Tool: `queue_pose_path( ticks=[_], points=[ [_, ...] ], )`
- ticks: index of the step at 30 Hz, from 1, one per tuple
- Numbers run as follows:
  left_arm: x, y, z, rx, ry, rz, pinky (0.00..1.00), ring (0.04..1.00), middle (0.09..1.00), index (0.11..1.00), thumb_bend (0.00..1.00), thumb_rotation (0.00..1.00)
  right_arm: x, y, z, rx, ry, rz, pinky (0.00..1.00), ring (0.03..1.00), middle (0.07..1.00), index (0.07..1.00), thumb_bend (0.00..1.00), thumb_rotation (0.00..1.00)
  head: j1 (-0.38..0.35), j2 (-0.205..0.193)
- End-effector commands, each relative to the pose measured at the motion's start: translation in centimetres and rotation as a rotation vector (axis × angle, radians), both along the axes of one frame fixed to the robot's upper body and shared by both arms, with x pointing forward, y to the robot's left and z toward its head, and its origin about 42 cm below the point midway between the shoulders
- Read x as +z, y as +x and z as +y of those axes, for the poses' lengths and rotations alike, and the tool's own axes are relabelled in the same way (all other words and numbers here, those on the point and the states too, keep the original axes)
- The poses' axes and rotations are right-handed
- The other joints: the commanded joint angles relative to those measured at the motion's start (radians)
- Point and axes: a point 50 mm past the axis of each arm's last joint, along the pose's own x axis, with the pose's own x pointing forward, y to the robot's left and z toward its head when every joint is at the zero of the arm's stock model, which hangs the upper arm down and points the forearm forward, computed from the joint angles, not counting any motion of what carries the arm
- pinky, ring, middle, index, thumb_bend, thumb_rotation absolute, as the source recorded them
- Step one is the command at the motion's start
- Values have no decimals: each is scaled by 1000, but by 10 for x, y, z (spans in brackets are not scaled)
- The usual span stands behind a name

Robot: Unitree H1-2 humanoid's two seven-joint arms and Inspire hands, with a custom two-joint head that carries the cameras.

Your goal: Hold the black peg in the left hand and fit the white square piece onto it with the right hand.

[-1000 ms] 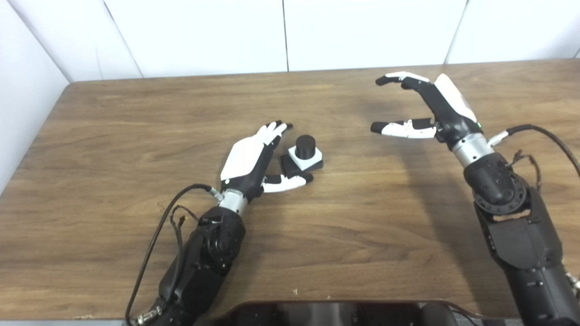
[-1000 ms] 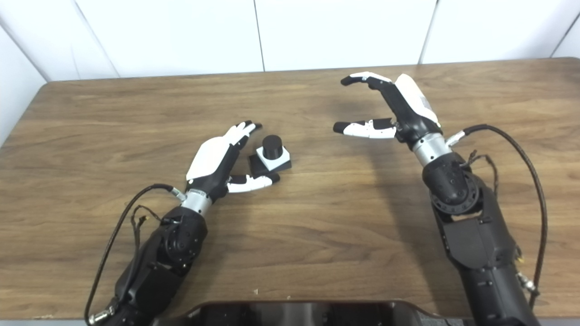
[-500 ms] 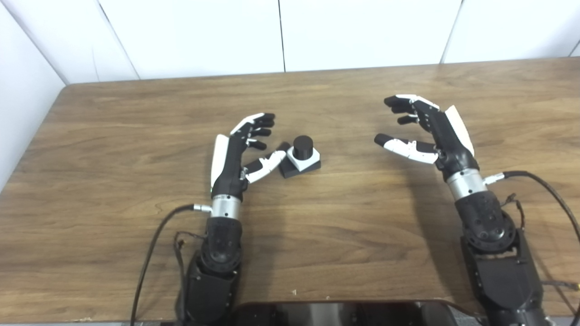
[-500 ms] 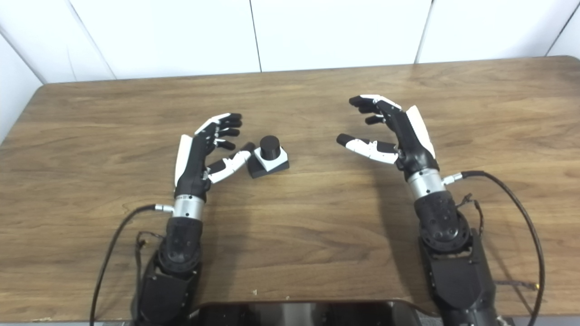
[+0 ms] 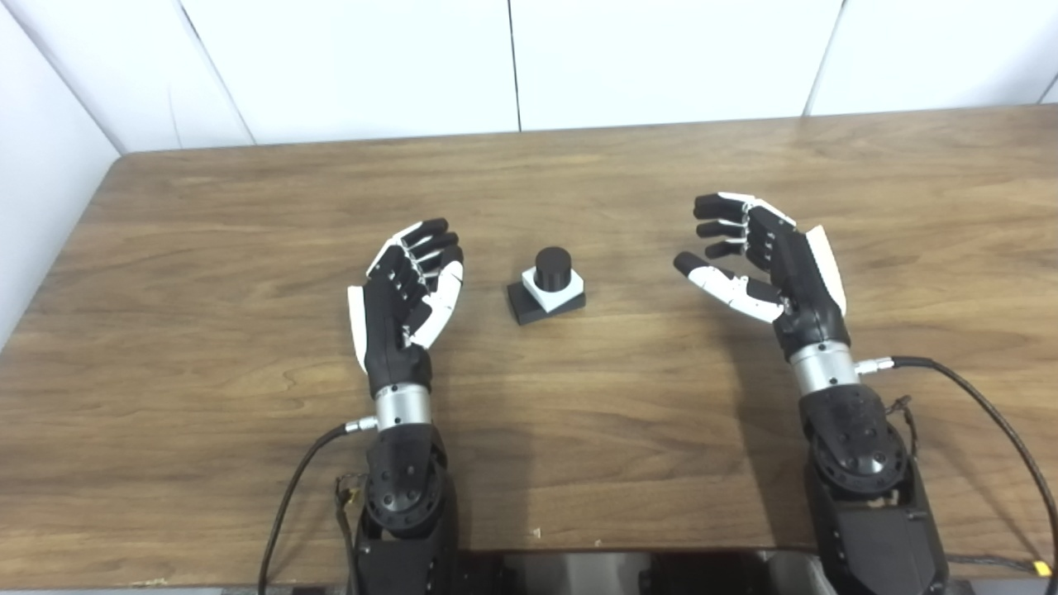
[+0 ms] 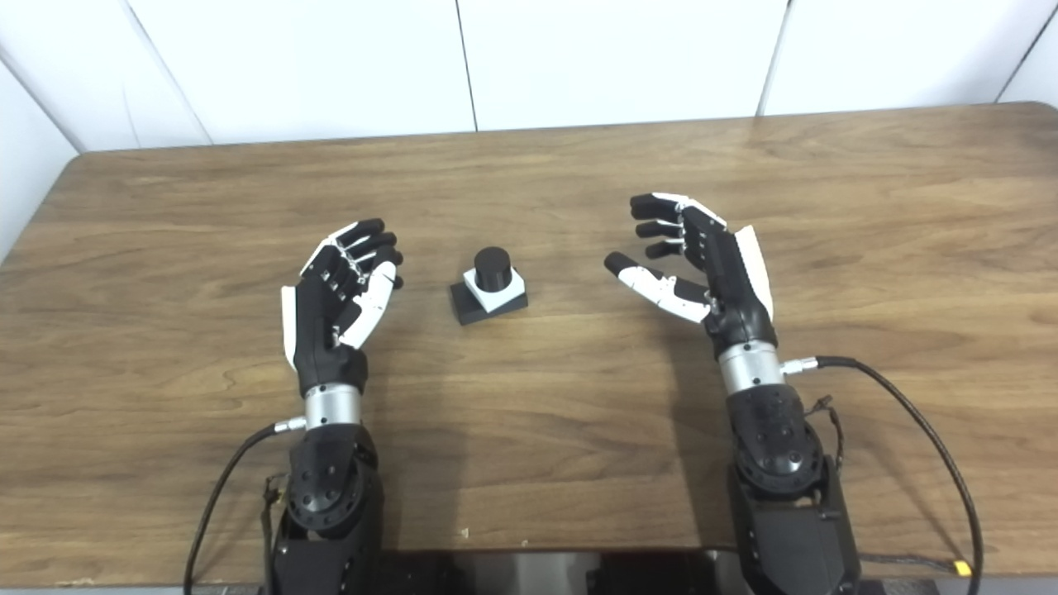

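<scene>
Since a second ago the left hand (image 5: 405,302) is pulling back off the black peg (image 5: 552,268), and the right hand (image 5: 764,264) is dropping lower and closer to the robot. Both hands are hanging partly closed, fingers curled, holding and touching nothing. The peg is sitting between them, nearer the left hand, with the white square piece (image 5: 554,289) already sitting round it on the table (image 5: 248,207). Only the right eye view is showing the table's far right corner; otherwise the views match.
</scene>
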Motion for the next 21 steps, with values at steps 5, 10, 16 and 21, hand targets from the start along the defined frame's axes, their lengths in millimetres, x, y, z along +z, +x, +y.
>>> queue_pose_path(
  ticks=[5, 10, 16, 21],
  points=[
    [19, 3, 1, 8, -8, -63, 468, 572, 602, 494, 490, 71, 12, 1, 8, 9, 36, -68, 567, 660, 695, 685, 569, 295, 0, -1],
    [17, 2, 3, 13, -15, -53, 456, 571, 606, 494, 490, 71, 9, -2, 8, 6, 37, -61, 561, 651, 687, 679, 563, 266, 6, 0],
    [17, 0, 5, 8, -10, -43, 467, 580, 614, 495, 491, 72, 7, -3, 10, 6, 40, -55, 560, 655, 689, 680, 559, 254, 4, 4],
    [18, 2, 6, -2, -14, -37, 457, 576, 611, 495, 491, 72, 6, -3, 12, 8, 48, -54, 560, 656, 690, 681, 555, 237, 5, 6]
  ],
)
